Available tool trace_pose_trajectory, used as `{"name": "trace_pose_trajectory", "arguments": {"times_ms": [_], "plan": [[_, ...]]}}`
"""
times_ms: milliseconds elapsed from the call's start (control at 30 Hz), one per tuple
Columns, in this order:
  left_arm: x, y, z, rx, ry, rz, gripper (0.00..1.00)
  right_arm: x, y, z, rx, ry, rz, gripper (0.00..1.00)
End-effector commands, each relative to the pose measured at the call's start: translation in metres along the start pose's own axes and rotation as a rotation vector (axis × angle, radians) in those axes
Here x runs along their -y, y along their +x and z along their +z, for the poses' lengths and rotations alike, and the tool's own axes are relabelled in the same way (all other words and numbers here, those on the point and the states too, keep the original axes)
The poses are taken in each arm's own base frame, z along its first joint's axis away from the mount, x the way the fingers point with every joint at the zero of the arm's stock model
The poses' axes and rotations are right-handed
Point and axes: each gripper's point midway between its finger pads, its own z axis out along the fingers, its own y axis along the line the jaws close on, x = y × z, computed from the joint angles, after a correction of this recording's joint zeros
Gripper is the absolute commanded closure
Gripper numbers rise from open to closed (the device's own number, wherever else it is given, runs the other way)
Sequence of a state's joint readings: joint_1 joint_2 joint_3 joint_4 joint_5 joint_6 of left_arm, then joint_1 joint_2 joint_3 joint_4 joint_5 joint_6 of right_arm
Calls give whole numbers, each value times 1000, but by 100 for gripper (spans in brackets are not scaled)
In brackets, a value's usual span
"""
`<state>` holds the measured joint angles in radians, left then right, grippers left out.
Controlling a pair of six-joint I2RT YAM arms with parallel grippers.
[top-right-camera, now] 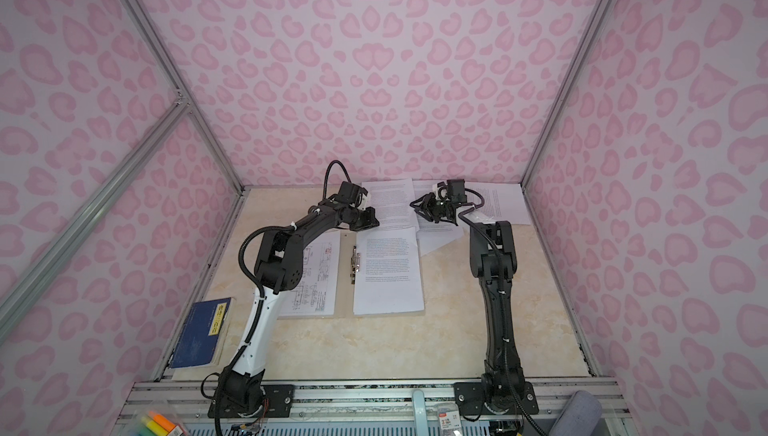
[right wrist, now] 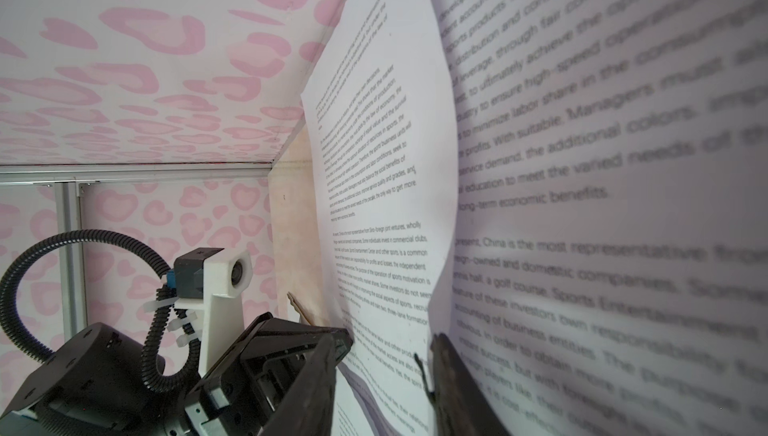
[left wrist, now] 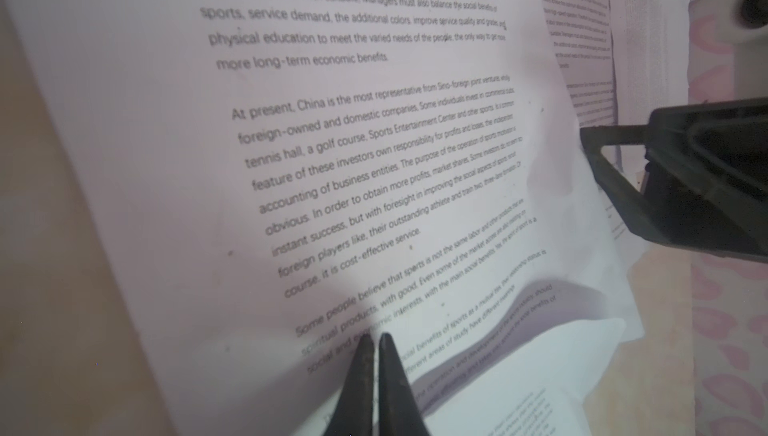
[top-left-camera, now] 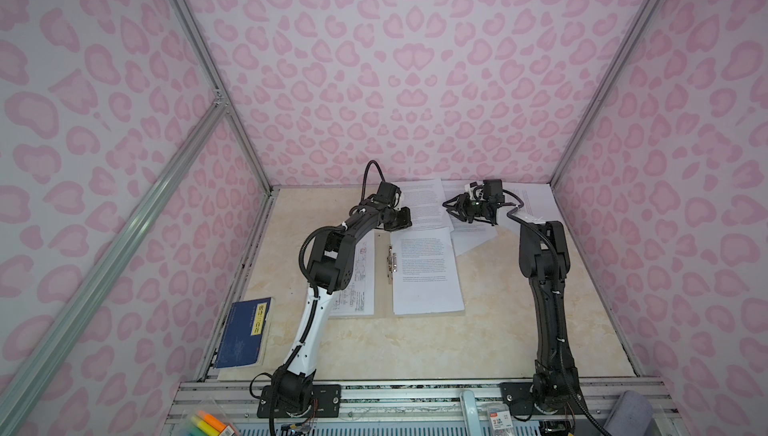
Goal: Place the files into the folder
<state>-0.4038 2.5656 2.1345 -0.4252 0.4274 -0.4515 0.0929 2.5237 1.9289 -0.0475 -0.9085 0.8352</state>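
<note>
Grey-beige and thin, the folder (top-left-camera: 382, 303) lies open flat in the middle of the marbled table (top-left-camera: 415, 351), with a metal clip (top-left-camera: 392, 265) along its spine. Two of the files sit in it, one on each leaf: a drawing sheet (top-left-camera: 363, 288) on the left leaf, half hidden under the left arm, and a text sheet (top-left-camera: 426, 276) on the right leaf.

From where I stand I count one folder, two sheets inside it, and at least three loose files overlapping by the back wall. These are a middle sheet (top-left-camera: 422, 201), a slanted sheet (top-left-camera: 473, 240) poking out just behind the folder, and a far sheet (top-left-camera: 540, 205) on the right. Whether more lie beneath I cannot tell.

The left gripper (left wrist: 374, 340) is clenched, its tips pressed together at the edge of the middle sheet nearest the folder. That sheet bows up there, but I cannot make out whether paper is nipped between the tips. The right gripper (right wrist: 382, 344) hangs over the overlapping pile, released, jaws apart.

One dark blue book (top-left-camera: 245, 334) lies at the table's left edge.
</note>
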Motion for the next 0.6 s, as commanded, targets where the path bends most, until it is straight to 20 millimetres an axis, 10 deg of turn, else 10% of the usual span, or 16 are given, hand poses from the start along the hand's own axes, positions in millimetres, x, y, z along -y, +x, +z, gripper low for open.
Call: {"name": "trace_pose_trajectory", "arguments": {"times_ms": [0,300,567], "plan": [[-12,19,8,-68,-28,-23,90,11,7,9,-26,25,8,60],[-12,24,7,-80,-27,-30,90,24,13,-3,-14,147,5,54],[-8,19,4,-76,16,-54,86,4,1,10,-14,41,-47,72]]}}
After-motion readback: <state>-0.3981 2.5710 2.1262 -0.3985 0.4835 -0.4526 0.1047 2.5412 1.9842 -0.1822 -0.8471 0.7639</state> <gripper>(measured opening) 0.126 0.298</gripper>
